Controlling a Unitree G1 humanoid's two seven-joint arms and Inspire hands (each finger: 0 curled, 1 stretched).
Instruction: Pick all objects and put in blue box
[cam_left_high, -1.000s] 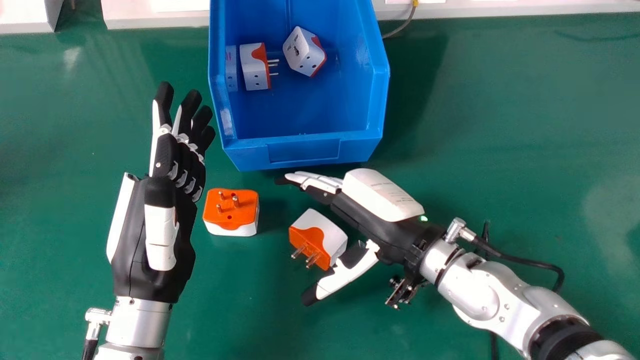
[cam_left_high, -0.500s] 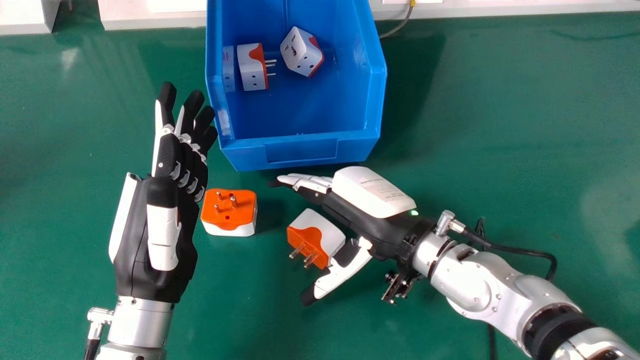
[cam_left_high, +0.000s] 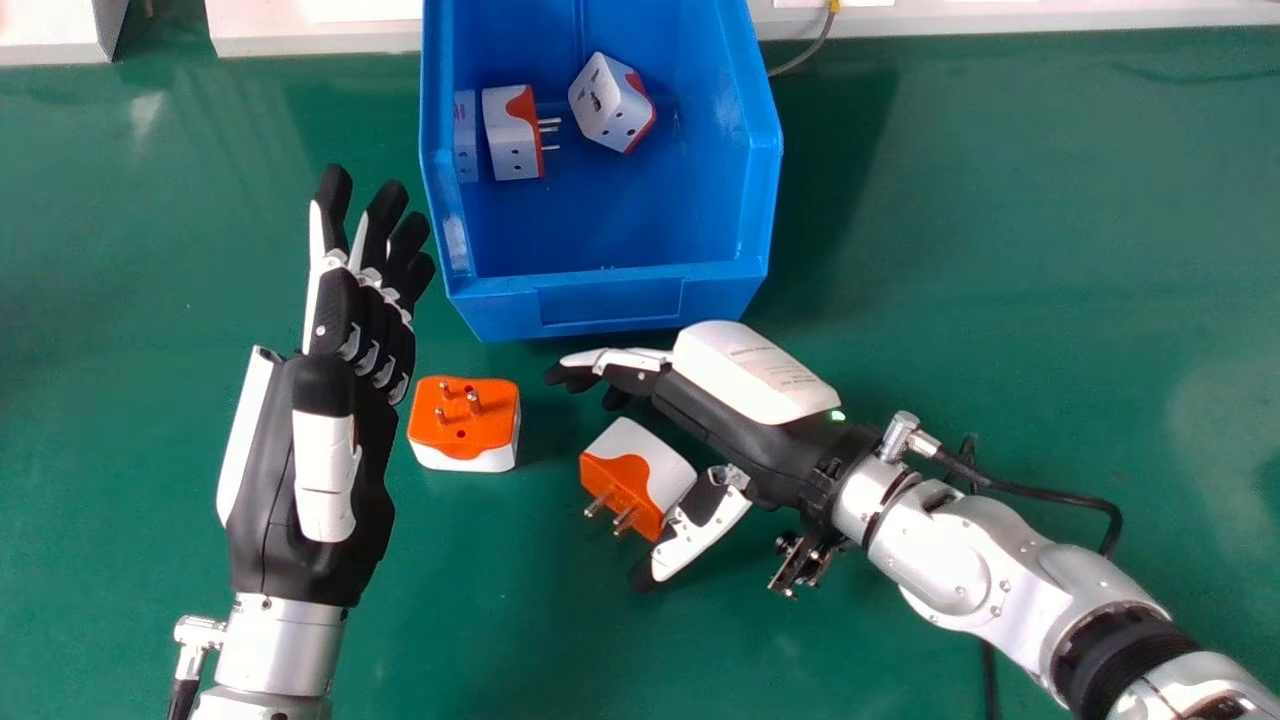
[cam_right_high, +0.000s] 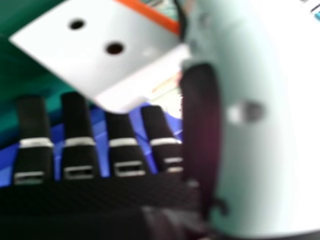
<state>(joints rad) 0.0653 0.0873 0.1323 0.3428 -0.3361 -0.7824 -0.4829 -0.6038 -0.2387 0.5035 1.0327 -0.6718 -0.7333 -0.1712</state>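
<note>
The right hand is part-open, fingers and thumb apart astride 1 adapter on the desk; firm contact cannot be confirmed. Close fingers and thumb evenly; verify grip before lifting over the rim of the blue box, beyond the fingers. Compared with the earlier frame, the fingers bend more and the thumb sits further inward.

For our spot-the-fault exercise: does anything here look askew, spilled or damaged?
Nothing stands out as damaged or spilled. One adapter by the left hand lies prongs up, another by the right hand has its prongs sideways, but that looks ordinary.
</note>
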